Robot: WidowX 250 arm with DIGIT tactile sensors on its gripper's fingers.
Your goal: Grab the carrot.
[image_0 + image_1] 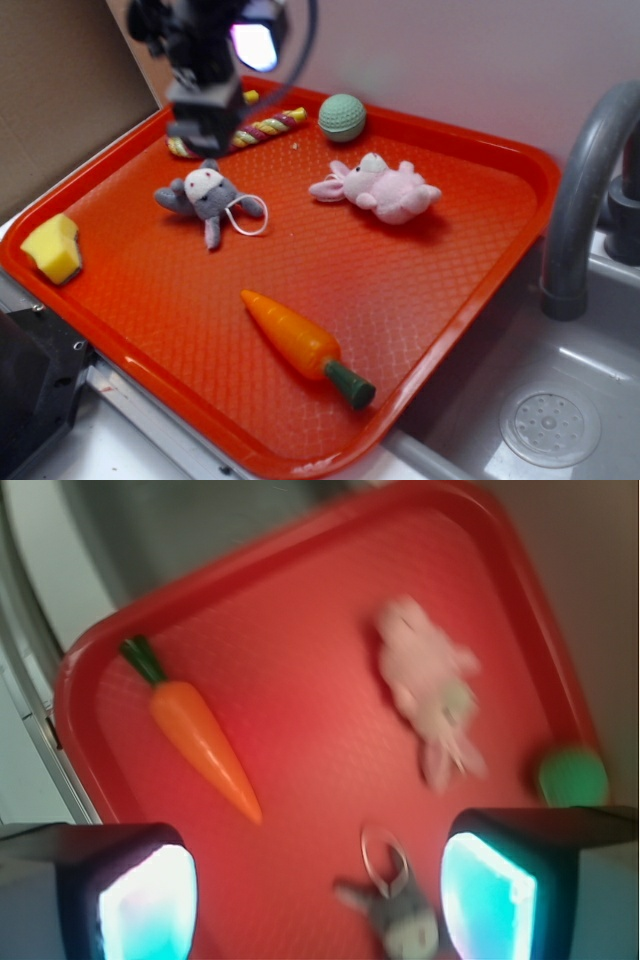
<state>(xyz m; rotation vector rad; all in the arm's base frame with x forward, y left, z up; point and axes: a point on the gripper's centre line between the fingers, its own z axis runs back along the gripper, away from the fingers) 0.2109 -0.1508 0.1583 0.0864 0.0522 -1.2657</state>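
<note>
- Nearest my exterior camera lay the carrot [305, 345], flat on the red tray [480, 270] close to its front rim, orange tip toward the tray's middle and green stem cap toward the near corner by the sink [560, 400].
- My wrist view showed the carrot [200, 738] well apart from the gripper [318, 895], untouched.
- I found the gripper [207, 135] hanging over the tray's far left, its jaws spread wide and holding nothing.
- Directly under it sat a grey plush toy [208, 198]; a pink plush rabbit [380, 187] lay to its right.
- I noted a green ball [342, 117] and a striped rope toy [262, 127] at the far rim.
- A yellow sponge [54, 249] rested at the left edge.
</note>
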